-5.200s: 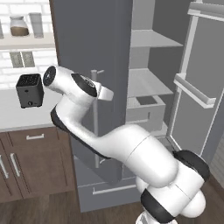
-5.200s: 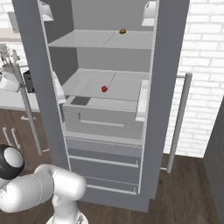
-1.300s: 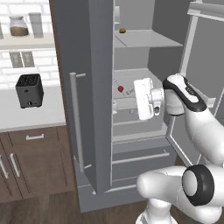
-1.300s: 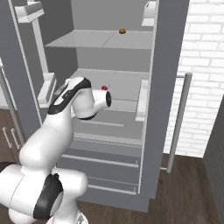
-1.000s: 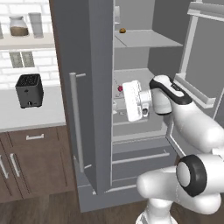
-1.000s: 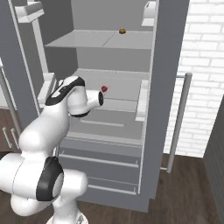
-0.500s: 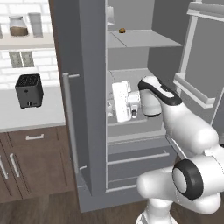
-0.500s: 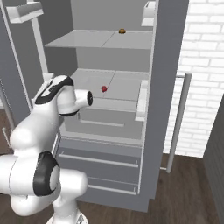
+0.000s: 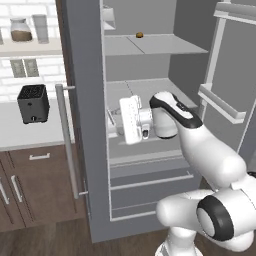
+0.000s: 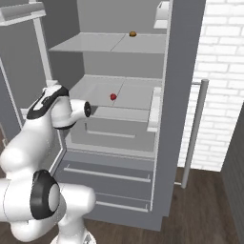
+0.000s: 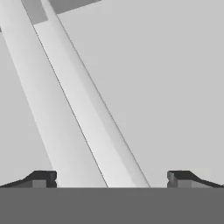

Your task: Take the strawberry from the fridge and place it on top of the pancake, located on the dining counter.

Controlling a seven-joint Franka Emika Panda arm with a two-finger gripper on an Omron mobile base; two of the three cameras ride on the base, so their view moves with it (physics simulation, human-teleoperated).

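Showing strawberry (image 10: 113,96) on fridge (image 10: 177,71) shelf: right base view.

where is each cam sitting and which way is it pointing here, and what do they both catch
Left base view: behind the arm on its left, facing the open fridge; arm rises lower right, pincer inside.
Right base view: behind on its right, facing the same fridge; arm lower left, strawberry on the middle shelf.
Hand view: on the hand, facing pale fridge interior; fingertips wide apart.
Both base views share the small brown lump on the top shelf.
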